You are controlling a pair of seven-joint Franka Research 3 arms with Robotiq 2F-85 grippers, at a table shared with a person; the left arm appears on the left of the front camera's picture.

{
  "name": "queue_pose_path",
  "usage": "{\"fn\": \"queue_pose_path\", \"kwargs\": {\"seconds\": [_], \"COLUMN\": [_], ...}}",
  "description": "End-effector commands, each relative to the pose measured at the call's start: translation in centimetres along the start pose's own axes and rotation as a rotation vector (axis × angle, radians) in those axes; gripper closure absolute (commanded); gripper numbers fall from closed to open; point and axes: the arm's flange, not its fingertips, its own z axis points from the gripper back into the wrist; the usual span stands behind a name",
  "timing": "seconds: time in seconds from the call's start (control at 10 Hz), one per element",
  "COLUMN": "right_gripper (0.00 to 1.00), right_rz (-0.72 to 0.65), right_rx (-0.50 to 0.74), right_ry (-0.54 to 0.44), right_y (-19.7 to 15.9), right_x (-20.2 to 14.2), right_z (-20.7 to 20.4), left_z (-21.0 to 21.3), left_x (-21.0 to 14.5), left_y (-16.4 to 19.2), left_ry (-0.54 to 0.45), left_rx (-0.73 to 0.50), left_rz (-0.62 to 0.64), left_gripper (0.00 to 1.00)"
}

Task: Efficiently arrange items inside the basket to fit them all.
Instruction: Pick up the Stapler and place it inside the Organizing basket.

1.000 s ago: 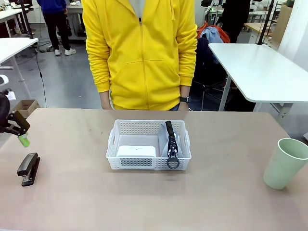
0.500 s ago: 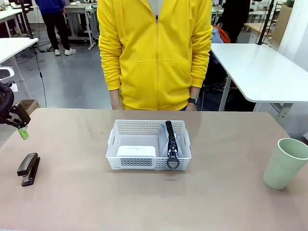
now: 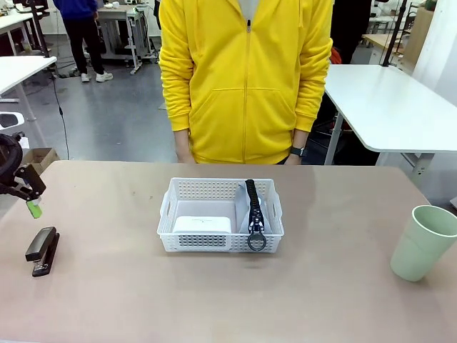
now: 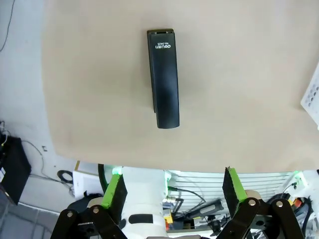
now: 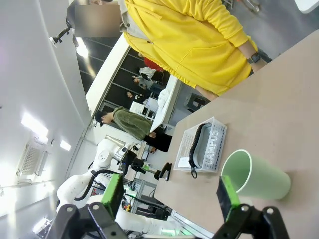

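Note:
The white basket (image 3: 187, 189) sits mid-table. Inside it a small white box (image 3: 203, 224) lies at the front left. A grey pouch (image 3: 260, 208) with a black zipper stands on edge along the right wall. The black stapler (image 3: 42, 251) lies on the table near the left edge. My left gripper (image 3: 31, 204) hovers just behind it, open and holding nothing; in the left wrist view the stapler (image 4: 163, 77) lies ahead of the open left gripper (image 4: 174, 189). The pale green cup (image 3: 423, 242) stands upright at the far right. My right gripper (image 5: 169, 196) is open, with the cup (image 5: 254, 177) just beyond it.
A person in a yellow hoodie (image 3: 246, 78) stands at the far side of the table, hands down behind its edge. Bare tabletop (image 3: 128, 286) surrounds the basket. The table's left edge (image 4: 50, 99) runs close to the stapler. Another white table (image 3: 385, 100) stands behind on the right.
The person has stepped toward picture right. My left gripper bobbed slightly up and back down beside the stapler. Basket, box, pouch, stapler and cup have not moved.

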Motion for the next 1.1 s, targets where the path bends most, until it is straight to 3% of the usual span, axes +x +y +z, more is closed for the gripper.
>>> {"fn": "queue_pose_path", "kwargs": {"seconds": [0.0,0.4,1.0], "right_gripper": [0.0,0.0,0.0], "right_rz": [0.027,0.027,0.027], "right_rx": [0.018,0.018,0.018], "right_ry": [-0.015,-0.015,-0.015], "right_y": [0.1,0.1,0.1], "right_x": [0.2,0.2,0.2], "right_z": [0.0,0.0,0.0], "left_z": [-1.4,-6.8,-12.2], "left_x": [0.2,1.2,4.7], "left_y": [-0.5,-1.4,-1.0], "left_ry": [-0.089,-0.156,-0.08], "left_rx": [0.007,0.025,0.114], "left_rz": [0.022,0.021,0.026], "left_gripper": [0.0,0.0,0.0]}}
